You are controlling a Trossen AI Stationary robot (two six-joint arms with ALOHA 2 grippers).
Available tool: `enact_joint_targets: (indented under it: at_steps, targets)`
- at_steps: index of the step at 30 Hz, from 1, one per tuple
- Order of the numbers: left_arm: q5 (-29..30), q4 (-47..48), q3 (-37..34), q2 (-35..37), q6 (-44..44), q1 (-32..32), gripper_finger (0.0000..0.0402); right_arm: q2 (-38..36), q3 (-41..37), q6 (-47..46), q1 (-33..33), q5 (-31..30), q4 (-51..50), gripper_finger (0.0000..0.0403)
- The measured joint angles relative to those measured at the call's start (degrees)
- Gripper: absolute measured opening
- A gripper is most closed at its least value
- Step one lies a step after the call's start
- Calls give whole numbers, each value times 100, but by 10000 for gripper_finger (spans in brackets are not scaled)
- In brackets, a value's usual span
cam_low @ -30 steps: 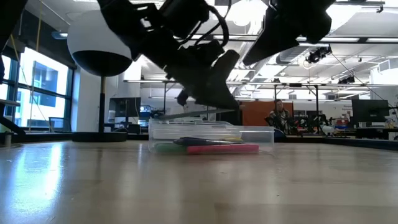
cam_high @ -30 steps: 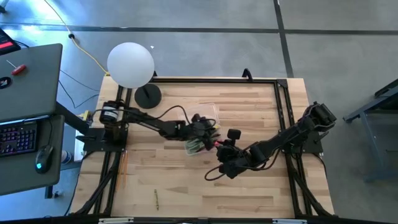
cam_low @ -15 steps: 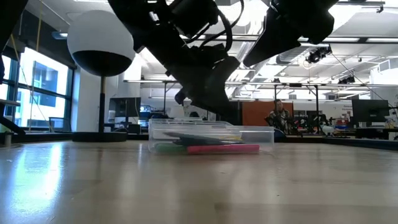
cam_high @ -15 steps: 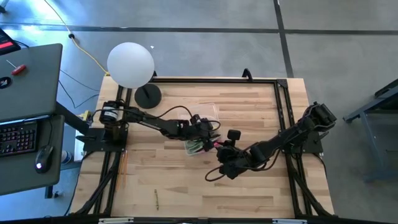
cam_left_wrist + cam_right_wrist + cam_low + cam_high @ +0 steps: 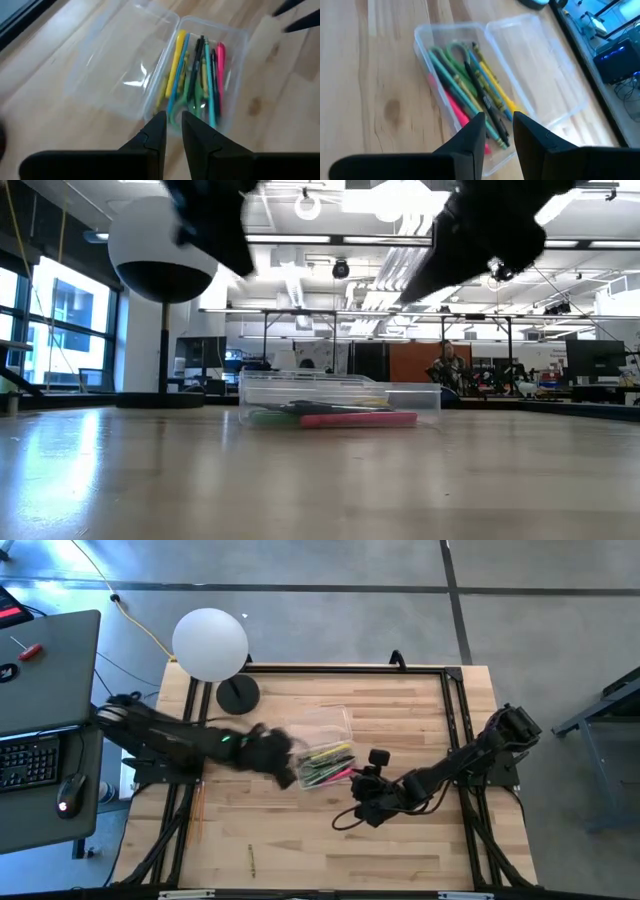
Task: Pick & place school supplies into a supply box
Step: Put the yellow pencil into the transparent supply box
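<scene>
The box (image 5: 325,762) lies near the middle of the surface (image 5: 300,840), between the two arms. It is a clear plastic case with rounded corners. Its hinged lid (image 5: 322,726) is folded flat open on the side toward the lamp (image 5: 210,644). The long axis of the box runs slantwise across the surface, one end toward the left arm, the other toward the right arm.

Inside the box, the supplies lie side by side along its length. From the left wrist view they read as a yellow pen (image 5: 175,62), a blue one (image 5: 178,75), green pencils (image 5: 207,87), a black pen (image 5: 197,57) and a pink pen (image 5: 220,52). A green scissor handle (image 5: 456,49) loops at one end of the box.

The left claw (image 5: 172,127) hovers off the box's left end, empty, its fingers a narrow slit apart. The right claw (image 5: 497,127) hangs just off the box's other end, fingers slightly spread, holding nothing.

Away from the box, a thin stick (image 5: 251,859) lies alone near the surface's front edge, pointing front to back. Two more sticks lie along the left rail.
</scene>
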State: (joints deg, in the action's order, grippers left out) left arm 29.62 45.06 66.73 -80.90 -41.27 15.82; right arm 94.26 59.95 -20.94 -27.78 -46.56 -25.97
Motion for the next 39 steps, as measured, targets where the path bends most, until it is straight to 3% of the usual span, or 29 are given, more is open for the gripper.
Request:
enact_joint_targets:
  at_steps: [2, 7, 12, 15, 20, 23, 29, 34, 39]
  targets:
    - [539, 422, -97, 284, -1015, 644, 92, 0, -240, 23, -1, 2, 310, 78]
    - [1841, 479, -601, 364, -3356, 2340, 92, 0, -745, 544, 52, 46, 1562, 78]
    - [2101, 557, -970, -18, -5477, 3441, 92, 0, -1098, 1798, 144, 287, 3233, 78]
    - [1470, 966, -975, -159, -6446, 3718, 92, 0, -1211, 2468, 241, 648, 4090, 79]
    - [-999, 2569, -979, -161, -7709, 3783, 92, 0, -1216, 3148, 412, 1081, 4998, 78]
    - [-2048, 3223, -976, -137, -8273, 3783, 92, 0, -1214, 3335, 519, 1268, 5440, 78]
    - [-2245, 3043, -1082, -168, -8519, 3785, 92, 0, -1214, 3347, 681, 1639, 5732, 78]
    - [-2296, 2591, -1673, -169, -8800, 3785, 92, 0, -1214, 3345, 727, 2075, 5715, 78]
    - [-2959, 2389, -2396, -169, -8980, 3783, 92, 0, -1214, 3289, 714, 2343, 5715, 78]
